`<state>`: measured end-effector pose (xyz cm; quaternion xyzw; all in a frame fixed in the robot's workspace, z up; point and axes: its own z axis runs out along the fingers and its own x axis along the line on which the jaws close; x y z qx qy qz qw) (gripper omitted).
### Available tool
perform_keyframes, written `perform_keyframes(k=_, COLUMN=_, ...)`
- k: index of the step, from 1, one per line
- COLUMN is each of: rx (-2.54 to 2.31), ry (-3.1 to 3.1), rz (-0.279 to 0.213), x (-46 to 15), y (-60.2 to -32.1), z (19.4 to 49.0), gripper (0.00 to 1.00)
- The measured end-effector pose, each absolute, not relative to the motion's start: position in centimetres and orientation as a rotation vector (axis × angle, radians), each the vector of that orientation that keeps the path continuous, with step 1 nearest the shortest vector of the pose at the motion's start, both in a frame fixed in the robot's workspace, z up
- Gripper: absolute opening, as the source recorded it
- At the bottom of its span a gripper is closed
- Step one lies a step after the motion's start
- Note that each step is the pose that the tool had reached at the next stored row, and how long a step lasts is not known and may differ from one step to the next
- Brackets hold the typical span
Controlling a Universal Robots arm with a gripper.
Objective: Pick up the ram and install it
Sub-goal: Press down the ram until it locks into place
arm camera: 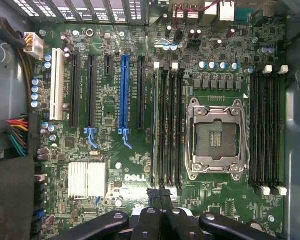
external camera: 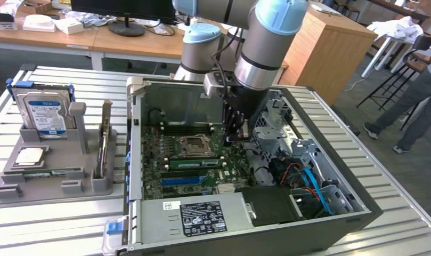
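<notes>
a: where is the gripper [external camera: 233,136]?
b: down inside the open computer case [external camera: 357,210], on the end of the arm [external camera: 261,48]. in the wrist view its fingertips [arm camera: 150,205] hang over the motherboard [arm camera: 140,165].
a: how do the jaws stand?
b: pressed together, tip against tip. i see nothing pinched between them.
a: what is nearest?
b: right under the tips is the end of a bank of black memory slots [arm camera: 167,125]. the cpu socket [arm camera: 217,137], with its metal frame, sits just beside that bank. on the gripper's other side are a blue expansion slot [arm camera: 123,90] among black ones and a ribbed silver heatsink [arm camera: 86,179].
a: and the ram [external camera: 48,172]?
b: close to the gripper, inside the case. it looks to be the thin green stick standing in a memory slot of the bank by the cpu socket.
a: what is in the grey tray outside the case?
b: a hard drive [external camera: 46,114] standing upright, a square cpu chip [external camera: 30,156] just beside another ram stick, and an expansion card [external camera: 104,141] on edge, on the tray's side nearer the gripper.
</notes>
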<state>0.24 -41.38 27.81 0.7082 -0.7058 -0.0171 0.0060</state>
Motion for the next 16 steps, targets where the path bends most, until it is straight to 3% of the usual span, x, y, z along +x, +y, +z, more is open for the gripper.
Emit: perform_keyframes(k=16, rx=2.216, ry=-2.209, rz=-0.054, x=0.2, y=-41.4, z=26.2, gripper=0.10)
